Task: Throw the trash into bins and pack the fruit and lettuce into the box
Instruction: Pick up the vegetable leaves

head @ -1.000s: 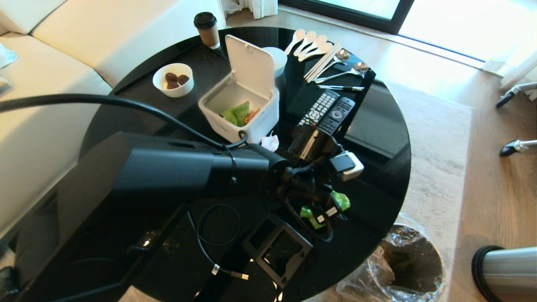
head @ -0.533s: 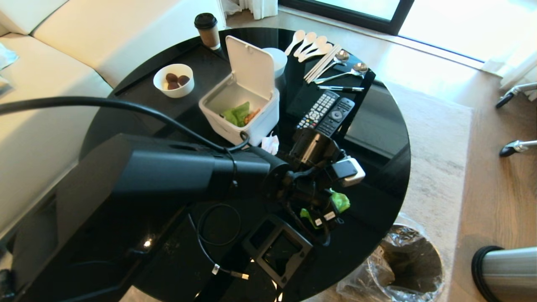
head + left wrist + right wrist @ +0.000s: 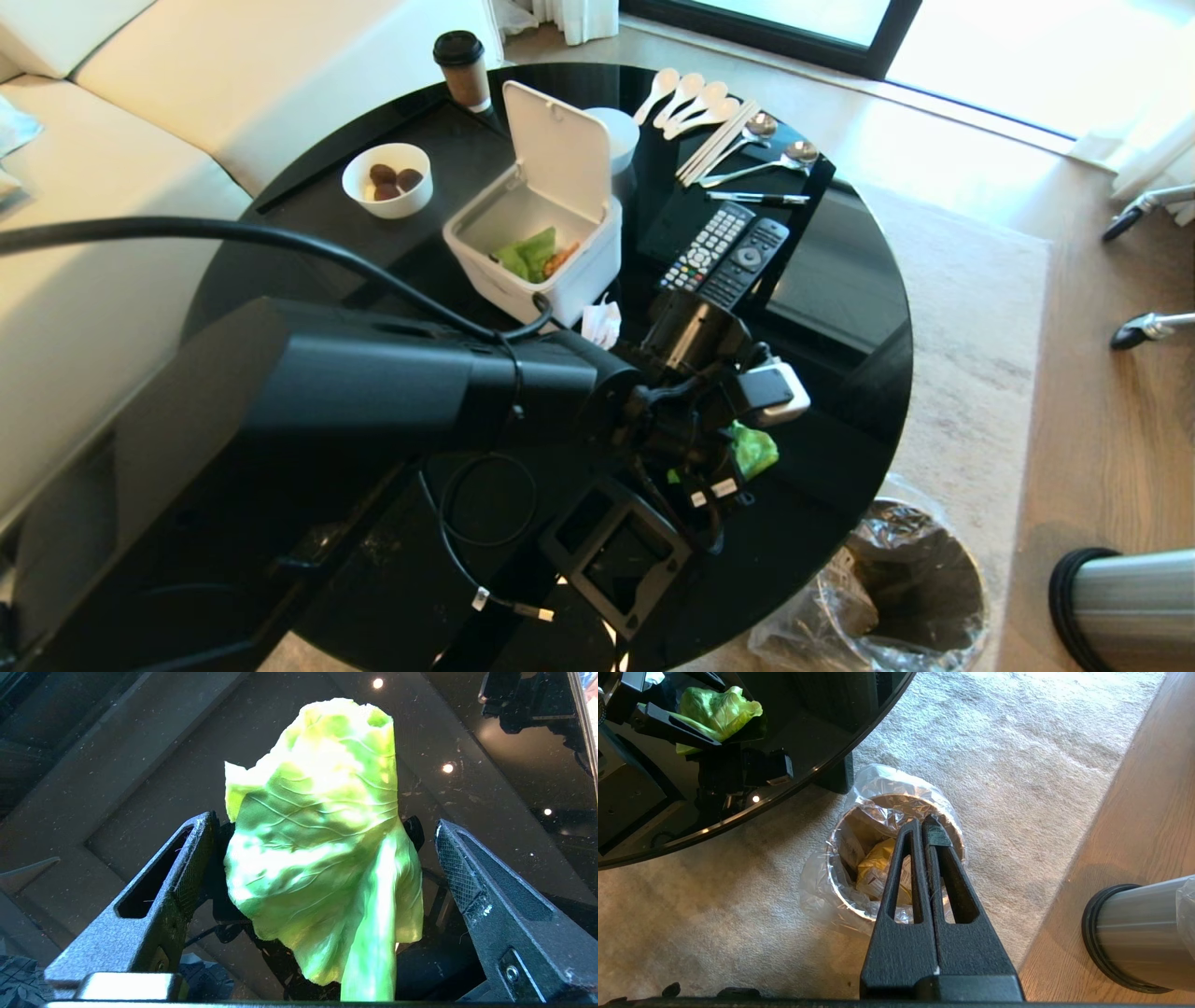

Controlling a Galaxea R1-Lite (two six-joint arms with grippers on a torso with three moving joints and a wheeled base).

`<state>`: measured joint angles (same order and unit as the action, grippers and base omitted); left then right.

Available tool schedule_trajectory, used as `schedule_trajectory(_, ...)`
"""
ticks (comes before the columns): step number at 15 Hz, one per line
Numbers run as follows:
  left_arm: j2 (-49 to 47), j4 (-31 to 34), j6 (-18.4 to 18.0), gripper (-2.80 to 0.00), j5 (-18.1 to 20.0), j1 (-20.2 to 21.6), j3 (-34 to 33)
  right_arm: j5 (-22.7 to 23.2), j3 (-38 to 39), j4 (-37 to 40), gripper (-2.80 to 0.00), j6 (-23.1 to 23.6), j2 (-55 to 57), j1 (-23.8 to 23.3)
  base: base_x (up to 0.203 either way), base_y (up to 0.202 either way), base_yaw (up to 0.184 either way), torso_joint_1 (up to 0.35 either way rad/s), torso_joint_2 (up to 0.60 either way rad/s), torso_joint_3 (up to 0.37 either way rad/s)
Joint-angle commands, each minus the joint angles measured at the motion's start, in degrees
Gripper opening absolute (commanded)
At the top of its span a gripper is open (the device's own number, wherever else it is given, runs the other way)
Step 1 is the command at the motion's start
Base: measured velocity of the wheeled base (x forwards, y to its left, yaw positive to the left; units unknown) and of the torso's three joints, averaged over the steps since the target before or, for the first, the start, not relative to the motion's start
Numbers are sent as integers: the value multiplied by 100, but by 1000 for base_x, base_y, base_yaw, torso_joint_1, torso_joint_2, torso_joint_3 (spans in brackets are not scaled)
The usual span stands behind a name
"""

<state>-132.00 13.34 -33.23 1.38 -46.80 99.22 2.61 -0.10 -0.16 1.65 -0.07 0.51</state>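
- Head view: the left gripper (image 3: 711, 471) is positioned low over the black round table (image 3: 840, 280), just beside the black square tray (image 3: 616, 551), with a lettuce leaf (image 3: 752, 448) showing beside it.
- Left wrist view: the fingers (image 3: 182, 872) are spread wide apart, one on each side of the lettuce leaf (image 3: 322, 858). The leaf lies on the glossy surface between them; contact with either finger cannot be confirmed.
- Head view: the white box (image 3: 532, 252) is located toward the far side of the table, lid raised upright. A second lettuce leaf (image 3: 527, 254) is seen inside, with something orange-red beside it, possibly fruit.
- A crumpled white tissue (image 3: 602, 322) lies on the table just beside the near corner of the box.
- Right wrist view: the right gripper (image 3: 924, 833) is held with its fingers pressed together and empty, above a lined steel bin (image 3: 840, 882) standing on the carpet beside the table.
- A gold-yellow wrapper (image 3: 878, 865) is seen inside that bin.
- A second steel bin (image 3: 1139, 933) stands upright on the wooden floor.
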Motion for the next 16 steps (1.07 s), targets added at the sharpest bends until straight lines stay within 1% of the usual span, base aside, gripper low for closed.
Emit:
schedule_trajectory(1, -63, 29, -17, -280, -7, -3, -51, 3, 1, -2, -280, 2, 7, 2, 0, 0, 0, 0, 0, 0)
schedule_trajectory(9, 80, 29, -10, -280, -40, 57, -69, 3, 1, -2, -280, 2, 7, 2, 0, 0, 0, 0, 0, 0)
schedule_trajectory(16, 532, 29, -4, -280, -120, 191, -173, 3, 1, -2, -280, 2, 7, 2, 0, 0, 0, 0, 0, 0)
